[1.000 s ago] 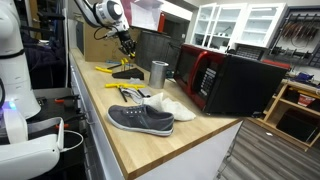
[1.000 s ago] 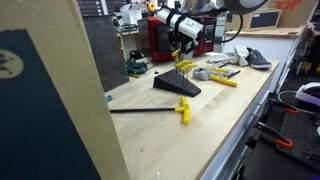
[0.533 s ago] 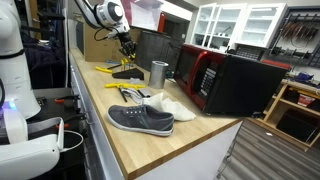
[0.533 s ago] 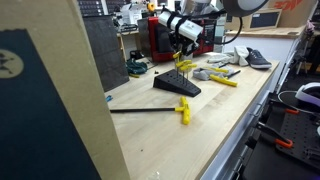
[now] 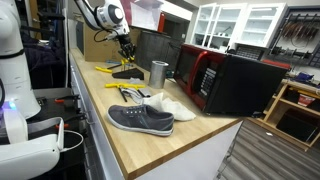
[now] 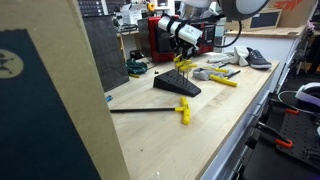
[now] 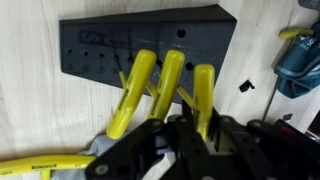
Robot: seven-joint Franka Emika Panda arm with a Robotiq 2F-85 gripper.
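**Yellow driver gripped over the black block**

My tool [image 7: 190, 128] is pinched narrow on a yellow-handled driver [image 7: 204, 95], just above the black holder block [image 7: 100, 45] at the far end of the desk [image 5: 130, 150]. Two more yellow handles [image 7: 130, 95] crowd close beside it in the wrist view. I cannot tell for sure whether they stand in the block's holes or brush my tool.

To handle this well, I judge the shaft should stay upright, and any travel in or out of a hole should run slowly along that hole's line. That way the neighbours aren't knocked and the block isn't dragged.

A metal cup [image 5: 159, 73] stands just beside the block, farther from my tool than the neighbouring handles. Yellow-gripped T-handle drivers [image 5: 108, 68] lie near it, with a teal object [image 7: 297, 60] off one end. A grey shoe [image 5: 140, 119] and a red microwave [image 5: 205, 78] sit well apart from it.
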